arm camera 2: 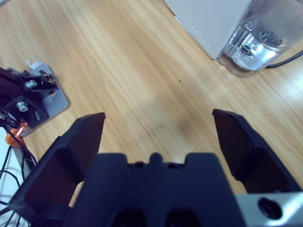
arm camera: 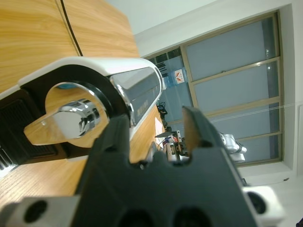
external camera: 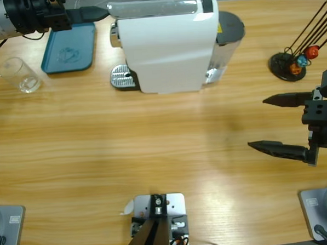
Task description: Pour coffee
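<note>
A white coffee machine (external camera: 167,45) stands at the back middle of the table, its chrome drip grate (external camera: 123,78) facing left. A clear glass (external camera: 19,75) stands alone at the far left; no coffee shows in it or elsewhere. My left gripper (external camera: 104,13) is level with the machine's top left end. In the left wrist view the left gripper (arm camera: 154,118) stands open, one jaw beside the machine's chrome lever (arm camera: 71,118), nothing held. My right gripper (external camera: 257,123) hovers wide open over bare table at the right. The right wrist view has the right gripper (arm camera 2: 157,116) with the machine (arm camera 2: 213,23) ahead.
A teal tray (external camera: 69,48) lies left of the machine, between it and the glass. A black capsule stand (external camera: 292,63) with thin rods and orange and blue capsules sits at the back right, just beyond the right gripper.
</note>
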Available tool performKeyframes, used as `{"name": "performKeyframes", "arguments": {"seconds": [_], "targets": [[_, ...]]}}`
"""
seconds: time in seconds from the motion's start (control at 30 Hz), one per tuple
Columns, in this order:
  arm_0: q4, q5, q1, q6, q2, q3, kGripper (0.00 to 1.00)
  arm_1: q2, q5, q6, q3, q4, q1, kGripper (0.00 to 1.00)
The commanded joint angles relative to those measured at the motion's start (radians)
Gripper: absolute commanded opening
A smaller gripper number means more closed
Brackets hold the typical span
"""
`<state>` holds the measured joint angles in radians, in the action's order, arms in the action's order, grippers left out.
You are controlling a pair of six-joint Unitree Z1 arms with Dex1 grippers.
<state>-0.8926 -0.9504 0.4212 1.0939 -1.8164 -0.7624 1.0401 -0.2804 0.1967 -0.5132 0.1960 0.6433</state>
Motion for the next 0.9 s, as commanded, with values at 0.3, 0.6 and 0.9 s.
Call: {"name": "performKeyframes", "arguments": {"seconds": [0.3,0.6,0.9], "targets": [[-0.071,-0.026,0.015,0.009,-0.032,0.002,0.000,0.015,-0.017,0.013,-0.010,0.023,0.007,1.000],[-0.066,-0.040,0.028,0.000,0.016,-0.008,0.000,0.012,-0.019,0.015,-0.011,0.026,0.007,1.000],[0.258,0.092,0.038,-0.197,0.211,-0.080,0.157,0.011,-0.021,0.017,-0.011,0.026,0.007,1.000]]}}
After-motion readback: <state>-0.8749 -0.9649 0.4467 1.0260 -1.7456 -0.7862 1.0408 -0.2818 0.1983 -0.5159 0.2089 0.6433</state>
